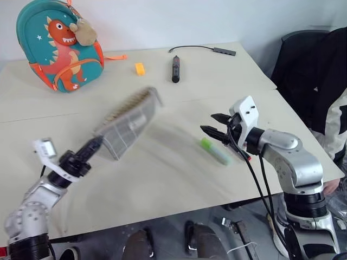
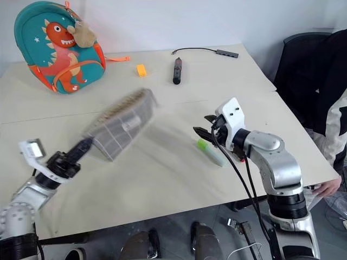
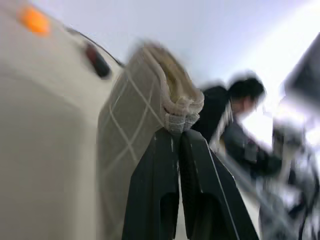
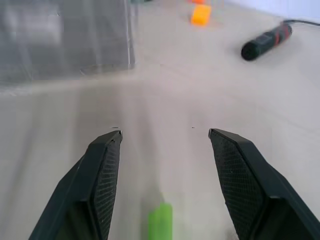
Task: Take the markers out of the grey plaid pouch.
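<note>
Nearest, the grey plaid pouch [image 1: 129,123] is held up off the desk [image 1: 162,179], pinched at one corner by the closed left gripper [image 1: 96,143]. A green marker [image 1: 214,151] lies on the desk just below the empty, parted right gripper [image 1: 214,125].

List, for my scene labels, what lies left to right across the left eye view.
Dinosaur backpack → left hand → grey plaid pouch → orange block → black stick device → green marker → right hand → person's dark sleeve.
</note>
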Robot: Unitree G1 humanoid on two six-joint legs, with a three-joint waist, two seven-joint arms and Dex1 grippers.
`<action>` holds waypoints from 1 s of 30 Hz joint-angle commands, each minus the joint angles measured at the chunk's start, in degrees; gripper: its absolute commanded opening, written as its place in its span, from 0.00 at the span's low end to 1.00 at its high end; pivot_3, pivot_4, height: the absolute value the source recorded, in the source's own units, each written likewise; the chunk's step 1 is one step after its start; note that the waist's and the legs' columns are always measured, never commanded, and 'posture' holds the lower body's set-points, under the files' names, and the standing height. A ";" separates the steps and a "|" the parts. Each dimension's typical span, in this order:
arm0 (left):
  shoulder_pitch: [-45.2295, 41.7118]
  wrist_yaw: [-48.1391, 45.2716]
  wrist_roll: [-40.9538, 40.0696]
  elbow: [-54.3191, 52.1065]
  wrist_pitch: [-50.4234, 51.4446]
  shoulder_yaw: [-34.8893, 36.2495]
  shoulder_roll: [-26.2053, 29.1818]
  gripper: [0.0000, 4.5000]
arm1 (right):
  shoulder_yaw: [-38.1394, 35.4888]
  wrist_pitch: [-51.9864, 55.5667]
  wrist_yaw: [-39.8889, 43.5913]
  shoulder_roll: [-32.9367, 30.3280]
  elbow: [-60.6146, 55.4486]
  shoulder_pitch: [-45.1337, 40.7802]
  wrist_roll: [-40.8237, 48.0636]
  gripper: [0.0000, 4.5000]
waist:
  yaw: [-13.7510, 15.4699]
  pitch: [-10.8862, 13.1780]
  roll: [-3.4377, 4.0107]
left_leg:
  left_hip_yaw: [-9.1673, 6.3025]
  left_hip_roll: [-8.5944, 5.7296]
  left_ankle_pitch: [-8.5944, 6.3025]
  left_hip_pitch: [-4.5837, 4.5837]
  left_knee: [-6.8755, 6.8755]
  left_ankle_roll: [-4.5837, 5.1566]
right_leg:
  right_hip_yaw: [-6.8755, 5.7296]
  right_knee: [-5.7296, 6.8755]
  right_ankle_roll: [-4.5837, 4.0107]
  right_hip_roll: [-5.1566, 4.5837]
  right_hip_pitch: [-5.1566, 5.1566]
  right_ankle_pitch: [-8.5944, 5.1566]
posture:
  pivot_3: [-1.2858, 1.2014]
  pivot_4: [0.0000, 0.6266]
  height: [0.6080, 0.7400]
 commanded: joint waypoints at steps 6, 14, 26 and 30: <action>8.07 14.67 -23.83 4.20 12.02 8.97 0.29 0.00 | -1.23 -10.34 2.39 -0.54 -1.70 5.74 1.13 0.65 | -0.06 0.01 0.01 | 0.00 -0.02 -0.07 0.06 0.13 -0.01 | 0.04 0.00 -0.25 -0.02 0.04 -0.20 | 0.52 0.24 1.00; 12.51 11.88 -21.72 5.90 11.87 9.67 1.73 0.00 | 0.20 -11.19 3.12 -2.14 -2.45 6.58 0.97 0.65 | -0.11 0.06 -0.04 | -0.20 0.05 -0.04 0.07 0.14 -0.07 | 0.10 -0.23 -0.77 -0.17 0.02 -0.41 | 0.52 0.24 1.00; 15.57 -5.83 -0.31 1.34 -2.23 9.18 5.22 0.79 | -1.70 -10.42 3.46 -1.99 -1.64 5.82 4.20 0.65 | -0.18 -0.01 -0.14 | -0.06 0.01 -0.16 0.02 -0.39 -0.29 | 0.13 -0.66 -1.00 -0.03 -0.16 -0.42 | 0.52 0.24 1.00; 18.63 -9.20 6.09 -3.31 -5.62 7.94 7.27 0.79 | -4.80 -9.25 3.62 -1.85 -2.15 6.25 8.52 0.65 | -0.10 -0.01 -0.14 | -0.04 0.05 -0.19 0.03 -0.40 -0.30 | 0.17 -0.63 -0.99 -0.07 -0.17 -0.42 | 0.52 0.24 1.00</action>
